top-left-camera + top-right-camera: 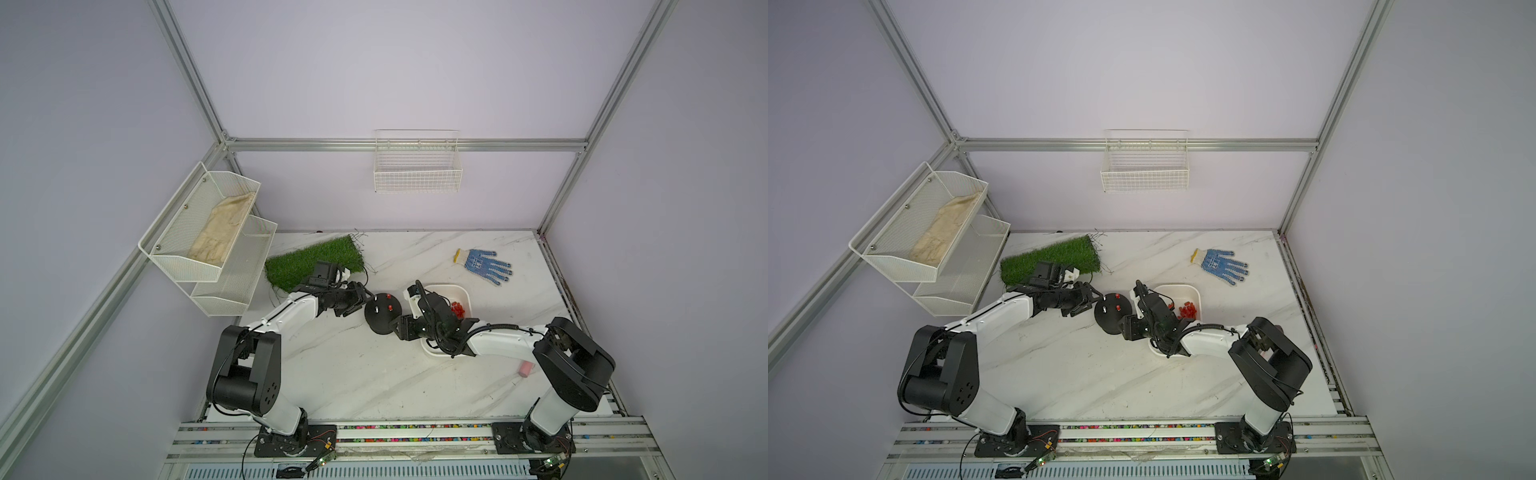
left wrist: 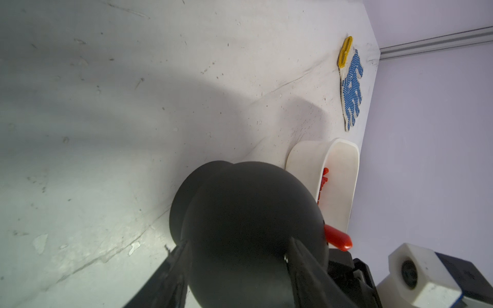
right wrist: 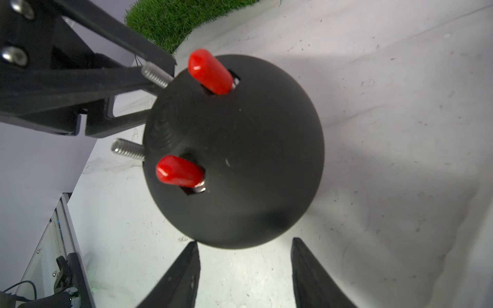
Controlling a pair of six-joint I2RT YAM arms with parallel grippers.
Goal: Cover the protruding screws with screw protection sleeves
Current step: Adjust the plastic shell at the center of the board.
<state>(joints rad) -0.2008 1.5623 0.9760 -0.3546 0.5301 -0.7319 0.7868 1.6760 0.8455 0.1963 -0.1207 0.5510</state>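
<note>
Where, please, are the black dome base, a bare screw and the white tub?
black dome base (image 3: 253,165): right wrist view, middle of its rounded top.
bare screw (image 3: 128,150): right wrist view, threaded shaft.
white tub (image 2: 304,162): left wrist view, outer wall.

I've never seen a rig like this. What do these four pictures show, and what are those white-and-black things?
Those are two robot arms, the left arm and the right arm, mounted along one edge of a white marble-patterned table. Two pictures look down from overhead; the other two come from a small camera on each wrist, so they show close-ups. Between the arms stands a black round dome with four screws: two wear red plastic sleeves, two silvery screws are bare. The left arm's fingers are at the dome's edge, near the bare screws; whether they squeeze the dome is unclear. The right arm's fingers are open and empty, at the dome's edge. Also there: a white plastic tub of loose red sleeves, a blue-dotted work glove, a green artificial-grass mat and a pink cylinder.
</note>
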